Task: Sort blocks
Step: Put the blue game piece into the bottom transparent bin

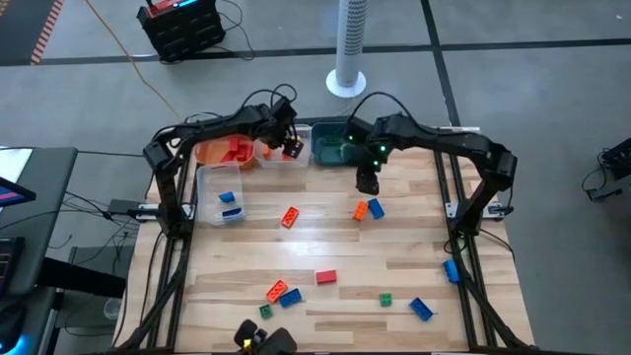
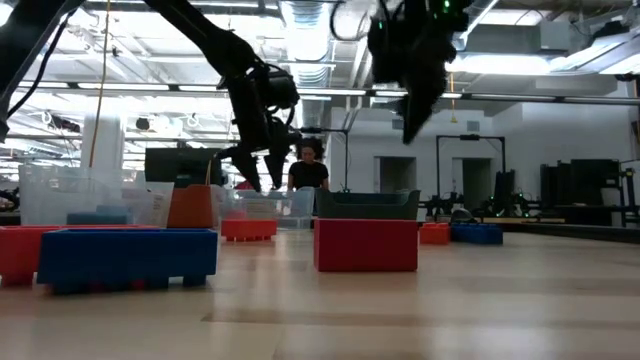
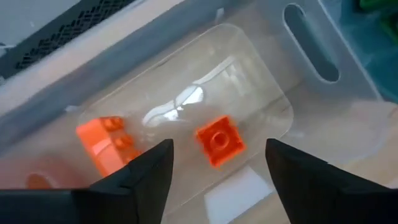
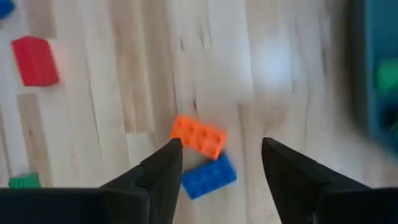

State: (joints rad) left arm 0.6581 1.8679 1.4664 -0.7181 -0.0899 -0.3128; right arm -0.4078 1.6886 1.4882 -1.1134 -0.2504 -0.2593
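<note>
Two dark arms are working the far edge of a wooden table [image 1: 325,247] as the blocks are being sorted by colour. The left gripper [image 3: 217,165] is hovering over a clear bin [image 3: 273,93], its fingers spread wide and holding nothing, while a small orange-red block [image 3: 219,140] and a larger orange block [image 3: 107,144] are lying on the bin's floor between and beside the fingers. The right gripper [image 4: 221,165] is hanging above the table just in front of the teal bin [image 1: 335,148], fingers likewise wide open and empty, with an orange block [image 4: 198,136] and a blue block [image 4: 208,177] sitting touching each other directly below. More blocks in red [image 1: 325,277], green [image 1: 386,299] and blue [image 1: 422,309] are lying scattered across the near half of the table, and two blue ones are resting in another clear bin [image 1: 219,193] at the left. The bricks look light, rigid and smooth-sided, so they will likely slip if pinched on a corner; the orange block under the right gripper is probably best taken across its two long flat sides, with care not to drag the blue neighbour along. A person is standing in the room beyond the table.
</note>
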